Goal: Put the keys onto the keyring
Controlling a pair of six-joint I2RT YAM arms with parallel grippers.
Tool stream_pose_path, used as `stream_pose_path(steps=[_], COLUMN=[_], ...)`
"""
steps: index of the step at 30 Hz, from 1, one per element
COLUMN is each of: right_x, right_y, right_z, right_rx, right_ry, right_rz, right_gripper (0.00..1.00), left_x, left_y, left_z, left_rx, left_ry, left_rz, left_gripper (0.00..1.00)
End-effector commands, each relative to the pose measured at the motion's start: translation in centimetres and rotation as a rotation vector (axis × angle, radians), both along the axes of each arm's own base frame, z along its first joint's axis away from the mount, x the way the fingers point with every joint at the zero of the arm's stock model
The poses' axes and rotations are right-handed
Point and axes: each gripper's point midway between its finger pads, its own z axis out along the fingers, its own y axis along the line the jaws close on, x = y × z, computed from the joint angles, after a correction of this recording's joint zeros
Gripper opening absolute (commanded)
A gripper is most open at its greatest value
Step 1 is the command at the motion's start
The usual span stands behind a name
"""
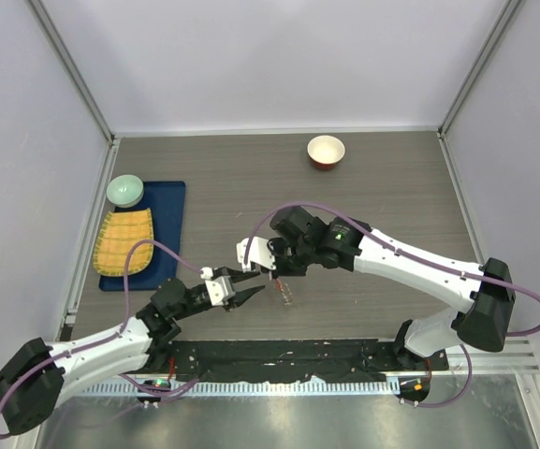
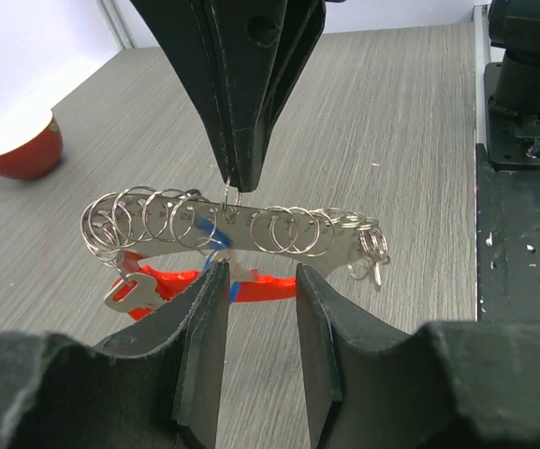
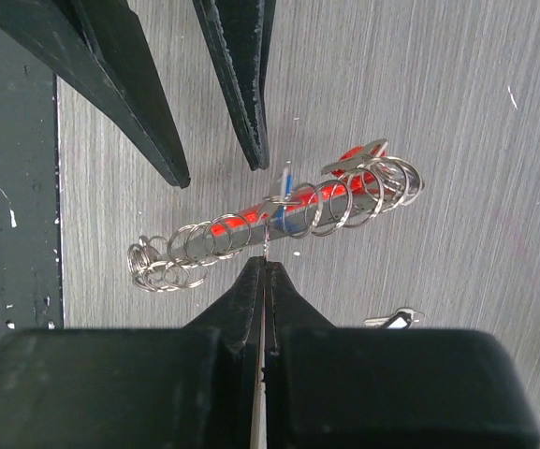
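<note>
Right gripper (image 3: 265, 273) is pinched tight on one little ring of the keyring (image 2: 279, 227), so the whole row of rings with its red bar hangs sideways from it, well above the table (image 2: 419, 140). Left gripper (image 2: 262, 309) is about half spread, its fingertips still short of the bar, not clamping anything. One loose key (image 3: 396, 319) lies on the wood nearby.
</note>
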Motion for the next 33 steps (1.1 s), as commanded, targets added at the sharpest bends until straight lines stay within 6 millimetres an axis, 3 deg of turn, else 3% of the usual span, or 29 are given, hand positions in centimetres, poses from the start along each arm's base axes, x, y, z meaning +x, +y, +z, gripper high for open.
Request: stream_pose_path(steps=[1, 13, 24, 33], right_x=[0.0, -0.2, -0.5, -0.7], right_y=[1.3, 1.3, 1.5, 1.5], right_z=[3.4, 3.9, 4.6, 4.6], right_rx=[0.088, 0.104, 0.135, 0.135], right_ry=[-0.052, -0.060, -0.063, -0.063], right_rz=[0.029, 0.027, 0.037, 0.047], right_gripper=[0.01, 0.01, 0.01, 0.01], left_x=[-0.1, -0.2, 0.5, 0.5], left_y=[-0.7, -1.4, -1.9, -2.2], left_z=[4.1, 6.2, 5.9, 6.9], left_rx=[-0.086, -0.150, -0.139, -0.170], left_ry=[-0.120, -0.155, -0.136, -0.145], left_rz=[-0.031, -0.064, -0.051, -0.058], left_gripper=[0.38, 0.38, 0.33, 0.29])
